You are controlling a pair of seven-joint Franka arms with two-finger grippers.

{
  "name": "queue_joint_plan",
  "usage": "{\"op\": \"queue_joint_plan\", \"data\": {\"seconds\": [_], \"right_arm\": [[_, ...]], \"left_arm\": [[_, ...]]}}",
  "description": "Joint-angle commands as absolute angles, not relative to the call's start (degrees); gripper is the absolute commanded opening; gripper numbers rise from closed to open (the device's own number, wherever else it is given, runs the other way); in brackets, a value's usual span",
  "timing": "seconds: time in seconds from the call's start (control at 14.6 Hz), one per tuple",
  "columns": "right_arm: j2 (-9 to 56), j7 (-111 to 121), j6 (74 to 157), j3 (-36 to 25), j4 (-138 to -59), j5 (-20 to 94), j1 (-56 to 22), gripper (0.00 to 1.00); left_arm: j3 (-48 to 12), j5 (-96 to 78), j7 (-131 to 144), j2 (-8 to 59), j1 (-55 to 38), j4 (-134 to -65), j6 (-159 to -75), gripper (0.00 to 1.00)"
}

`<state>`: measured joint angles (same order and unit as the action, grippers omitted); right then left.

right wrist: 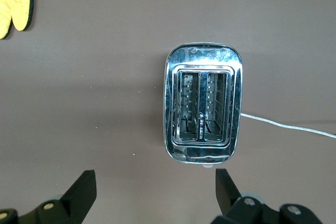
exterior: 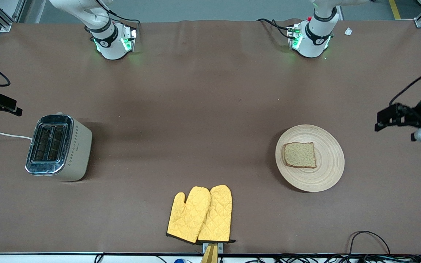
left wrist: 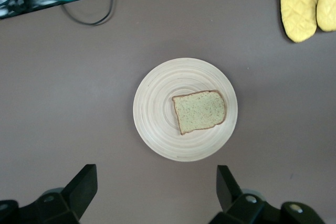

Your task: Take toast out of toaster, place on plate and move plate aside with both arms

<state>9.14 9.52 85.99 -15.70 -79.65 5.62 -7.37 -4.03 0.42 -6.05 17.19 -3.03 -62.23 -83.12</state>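
Toast on plate, both jaws spread wide and holding nothing.

The toast lies flat on the wooden plate, off-centre toward the left arm's end of the tabletop, crust fully inside the rim. The left gripper hangs above the tabletop just outside the plate's rim, jaws spread; in the left wrist view plate and toast sit clear ahead of the fingertips, not between them. The right gripper hangs over the tabletop beside the toaster, jaws spread; both toaster slots are empty. The pair of yellow oven mitts lies near the tabletop's camera-side edge, between toaster and plate, well apart from both.
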Motion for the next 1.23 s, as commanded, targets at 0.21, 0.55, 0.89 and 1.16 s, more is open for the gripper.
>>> {"op": "queue_joint_plan", "data": {"seconds": [0.21, 0.55, 0.89, 1.16], "right_arm": [[8.18, 9.49, 85.34, -15.47, -80.15, 4.75, -7.47, 1.00], [8.09, 9.49, 85.43, -15.47, -80.16, 4.75, -7.47, 1.00], [8.09, 9.49, 85.43, -15.47, -80.16, 4.75, -7.47, 1.00], [8.09, 9.49, 85.43, -15.47, -80.16, 4.75, -7.47, 1.00]], "left_arm": [[-5.27, 1.14, 0.44, 9.77, -3.69, -71.70, -85.24, 1.00], [-5.27, 0.18, 2.80, 3.87, -3.60, -81.03, -88.95, 1.00], [-5.45, -0.26, 8.53, -2.88, -3.78, -90.50, -92.80, 1.00], [-5.27, -1.93, 7.48, -5.36, -3.69, -94.13, -95.54, 1.00]]}}
